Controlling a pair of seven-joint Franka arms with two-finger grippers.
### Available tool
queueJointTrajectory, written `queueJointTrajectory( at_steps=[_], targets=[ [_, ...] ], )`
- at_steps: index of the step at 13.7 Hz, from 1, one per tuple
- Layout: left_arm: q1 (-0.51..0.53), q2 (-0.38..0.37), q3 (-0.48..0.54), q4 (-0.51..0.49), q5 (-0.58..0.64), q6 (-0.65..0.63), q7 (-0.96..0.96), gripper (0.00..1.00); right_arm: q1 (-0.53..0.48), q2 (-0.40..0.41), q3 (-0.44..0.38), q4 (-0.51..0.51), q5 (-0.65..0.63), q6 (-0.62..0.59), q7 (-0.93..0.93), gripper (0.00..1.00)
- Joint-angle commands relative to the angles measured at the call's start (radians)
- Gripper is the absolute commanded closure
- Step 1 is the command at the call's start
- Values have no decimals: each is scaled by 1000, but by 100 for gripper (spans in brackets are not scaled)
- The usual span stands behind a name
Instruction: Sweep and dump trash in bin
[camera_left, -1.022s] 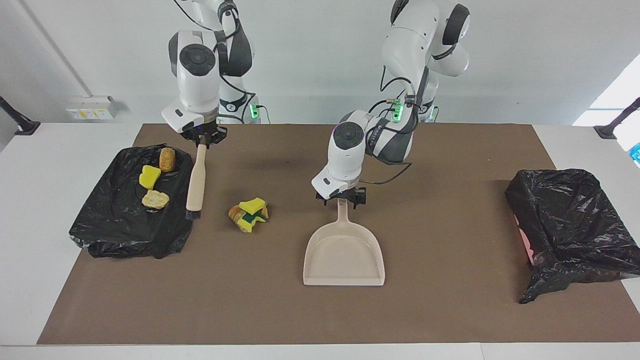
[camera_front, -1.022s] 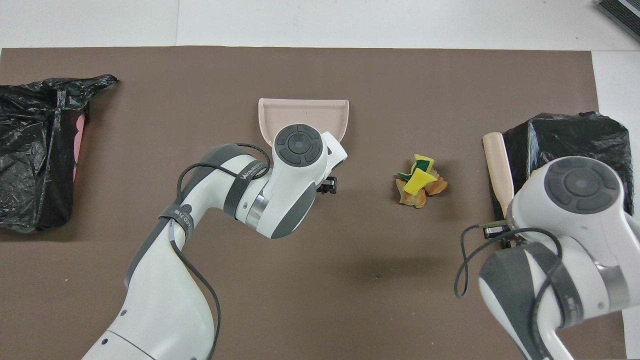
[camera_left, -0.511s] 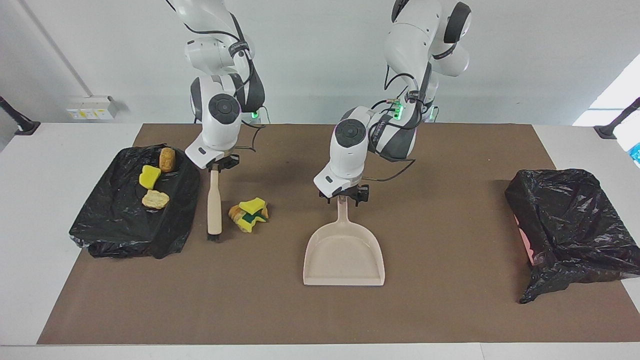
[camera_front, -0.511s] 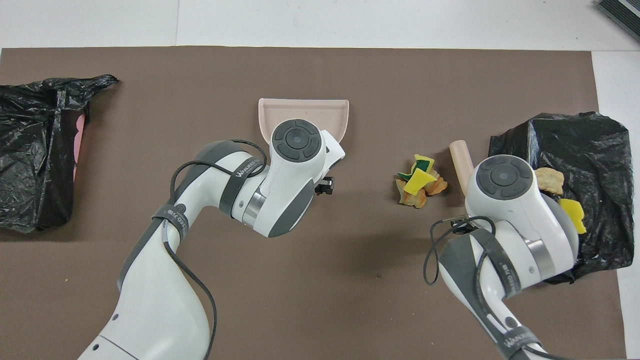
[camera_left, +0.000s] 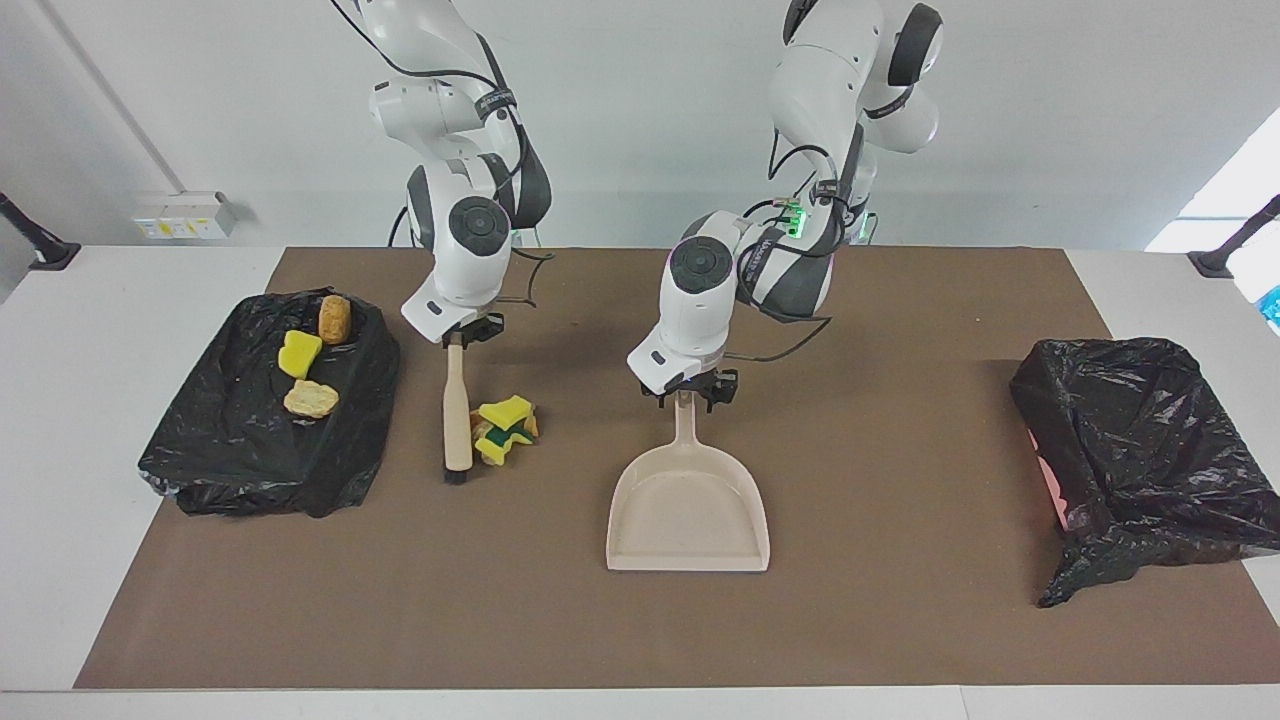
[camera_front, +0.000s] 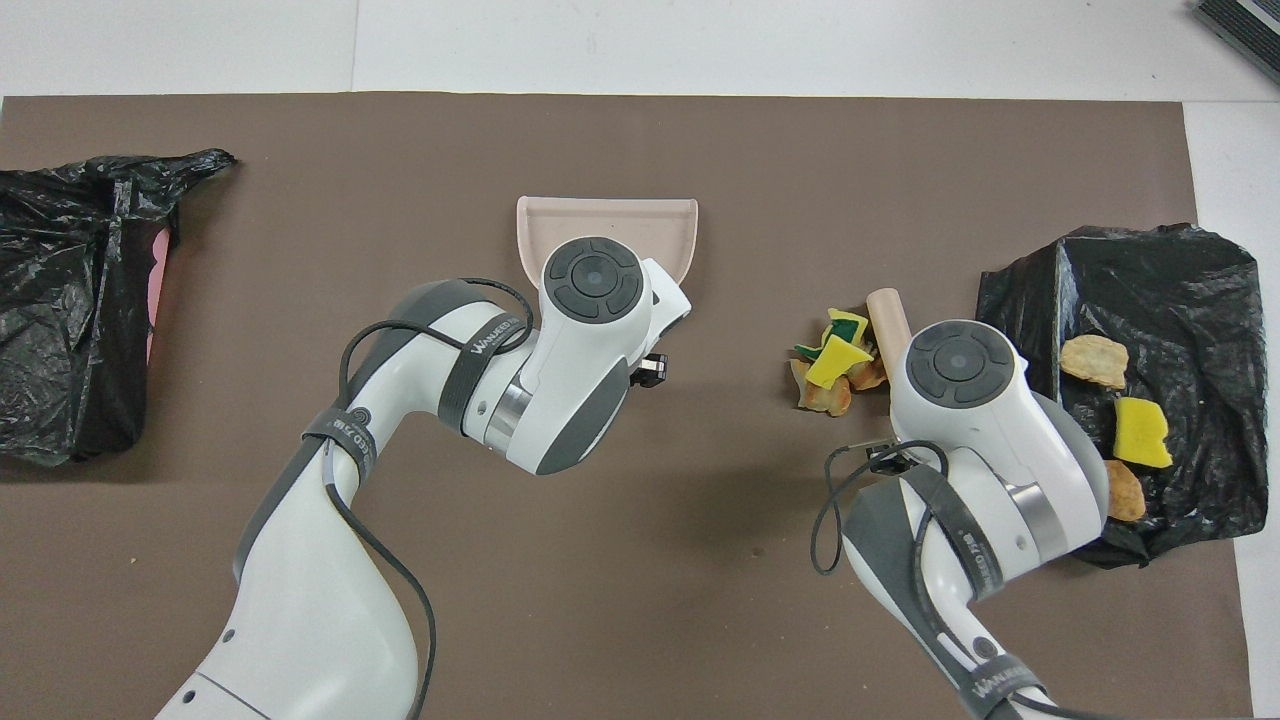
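Brush (camera_left: 457, 420) shifted against trash (camera_left: 504, 429), below right end effector (camera_left: 470, 335)

Left arm (camera_front: 480, 345) strap, centre of overhead view: "WANEED", partly readable.
Right arm (camera_front: 1000, 685) strap, lower right of overhead view: "WANEED", partly readable.

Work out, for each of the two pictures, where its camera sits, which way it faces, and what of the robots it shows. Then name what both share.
Facing view: high across the table, looking at the robots; both arms are cut off at the top edge, right gripper holding the brush, left gripper at the dustpan handle.
Overhead view: above the robots' end, looking steeply down; both arms enter from the bottom edge.
Shared: dustpan, trash pile, brush.
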Motion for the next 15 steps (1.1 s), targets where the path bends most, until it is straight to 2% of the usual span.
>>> queueJointTrajectory(
  at_steps=[1, 5, 6, 7, 12, 15],
  targets=[
    [-10, -14, 6, 15, 2, -30, -12, 51, 17, -13, 3, -7, 21, 22, 35, 100],
    [-8, -18, 9, 25, 2, -28, -12, 51, 22, -13, 3, -7, 70, 25, 38, 100],
    [-8, -18, 6, 23, 2, -25, -12, 67, 22, -13, 3, -7, 73, 26, 45, 100],
    [-8, -18, 6, 17, 4, -19, -10, 100, 22, -13, 3, -5, 73, 25, 48, 100],
    [11, -32, 9, 15, 5, -24, 29, 100, 45, -13, 3, -2, 94, 26, 64, 100],
    [57, -77, 19, 11, 7, -63, 240, 100, 65, -13, 3, -2, 143, 25, 62, 100]
  ],
)
